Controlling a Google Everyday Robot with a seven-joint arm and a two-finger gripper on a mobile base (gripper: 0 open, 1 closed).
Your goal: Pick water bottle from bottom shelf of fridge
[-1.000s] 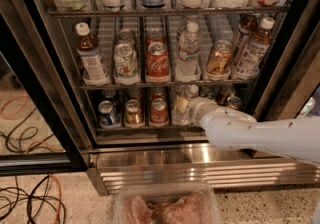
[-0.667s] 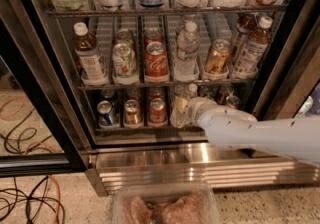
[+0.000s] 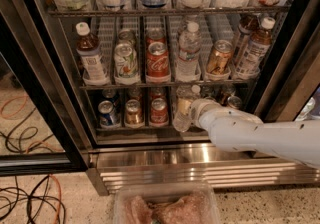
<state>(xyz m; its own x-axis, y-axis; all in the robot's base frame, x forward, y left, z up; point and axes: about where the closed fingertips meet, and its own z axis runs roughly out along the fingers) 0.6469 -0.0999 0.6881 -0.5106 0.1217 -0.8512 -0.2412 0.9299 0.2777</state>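
Observation:
The fridge [image 3: 175,160] stands open in front of me. On its bottom shelf [image 3: 140,130] the water bottle [image 3: 181,118], small, clear and white-capped, leans with its cap to the right and its base near the front rail. My white arm comes in from the right. My gripper [image 3: 189,111] is at the arm's end, shut on the water bottle's right side, mostly hidden behind the wrist.
A blue can [image 3: 106,113], a gold can [image 3: 133,112] and a red can [image 3: 159,110] stand left of the bottle. The rack above holds a taller clear bottle [image 3: 189,50], cans and tea bottles. A clear tub [image 3: 165,205] sits below; cables [image 3: 25,200] lie left.
The water bottle has tipped and shifted slightly toward the front rail together with the gripper. The arm has barely moved otherwise.

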